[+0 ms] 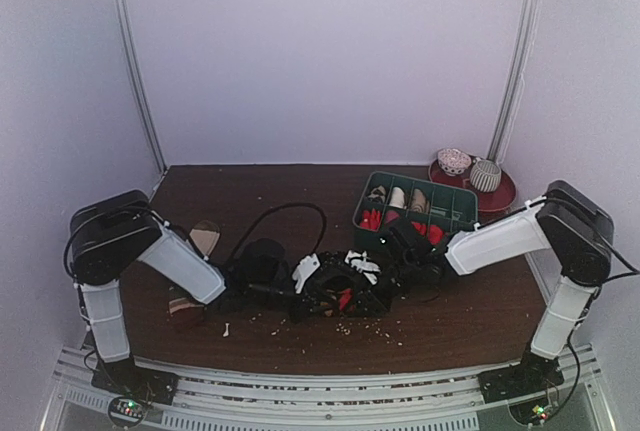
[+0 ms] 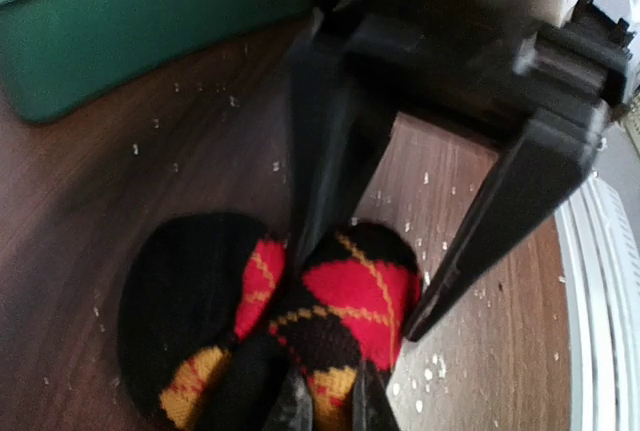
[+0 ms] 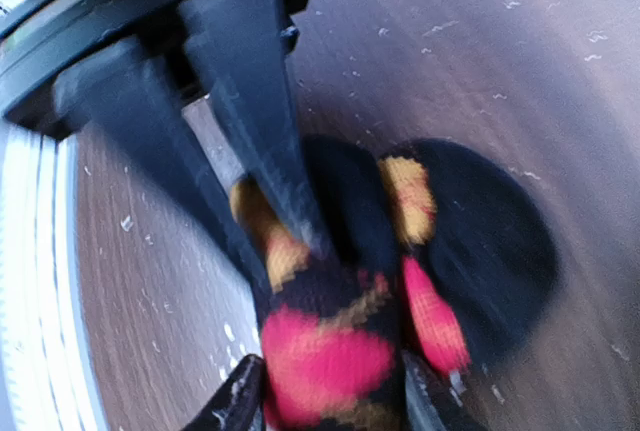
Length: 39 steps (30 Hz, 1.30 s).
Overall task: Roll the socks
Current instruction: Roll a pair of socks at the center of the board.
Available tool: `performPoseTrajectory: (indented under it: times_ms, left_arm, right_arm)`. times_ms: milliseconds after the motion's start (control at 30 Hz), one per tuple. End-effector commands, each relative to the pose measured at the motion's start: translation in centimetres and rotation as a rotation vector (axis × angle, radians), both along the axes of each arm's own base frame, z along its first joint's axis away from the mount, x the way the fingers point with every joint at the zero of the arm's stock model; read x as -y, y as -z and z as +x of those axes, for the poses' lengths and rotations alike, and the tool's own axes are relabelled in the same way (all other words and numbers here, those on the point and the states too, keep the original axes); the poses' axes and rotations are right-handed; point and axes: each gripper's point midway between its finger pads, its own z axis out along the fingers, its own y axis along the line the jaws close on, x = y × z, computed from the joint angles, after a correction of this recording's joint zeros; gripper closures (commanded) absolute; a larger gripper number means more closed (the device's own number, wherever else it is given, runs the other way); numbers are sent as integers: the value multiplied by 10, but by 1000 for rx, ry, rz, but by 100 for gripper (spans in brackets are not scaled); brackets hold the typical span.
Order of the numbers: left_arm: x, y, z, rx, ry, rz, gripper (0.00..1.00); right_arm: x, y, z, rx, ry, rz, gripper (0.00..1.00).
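One black argyle sock (image 1: 340, 298) is lying bunched at the lower centre of the overhead frame, on the dark wooden table (image 1: 480, 311), near the green tray (image 2: 150, 41) filling the upper left of the left wrist view. The left gripper (image 2: 330, 403) is pinching a narrow fold of fabric. The right gripper (image 3: 330, 406) is straddling a thicker bulge and, through heavy blur, appears to be clamping it too. Rolling is looking begun but loose, with a flat black end spreading out beside the bundle. The next move is calling for one claw anchoring the fold while the other is turning it over under steady tension. Red, orange and yellow diamonds are showing across the raised middle.
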Motion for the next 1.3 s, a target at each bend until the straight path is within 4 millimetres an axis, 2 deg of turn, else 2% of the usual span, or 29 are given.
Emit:
performPoseTrajectory:
  times_ms: [0, 67, 167, 367, 500, 800, 1000, 1133, 1267]
  left_arm:
    - [-101, 124, -68, -482, -58, 509, 100]
    - [-105, 124, -71, -534, -64, 514, 100]
    - [-106, 121, -72, -598, -67, 505, 100]
    - [-107, 117, -72, -658, -65, 509, 100]
    - [-107, 116, -74, -671, -59, 510, 100]
    - [-107, 116, -73, -672, -56, 509, 100]
    - [-109, 119, -76, -678, -49, 514, 100]
    - [-107, 119, -75, -675, -42, 508, 100]
    - [-101, 112, -62, -607, -61, 480, 100]
  right_arm:
    - [7, -45, 11, 341, -12, 44, 52]
    - [9, -55, 4, 439, -35, 64, 47]
    - [8, -60, -4, 483, -50, 78, 46]
    - [2, -42, -11, 492, -93, 24, 45]
    - [2, -27, -3, 505, -73, -31, 46]
    - [-9, -9, 6, 490, -72, -55, 49]
    - [-13, -5, 9, 482, -54, -52, 50]
    - [-15, 9, 9, 434, -56, -84, 65]
    - [-13, 26, 3, 270, -42, -66, 74]
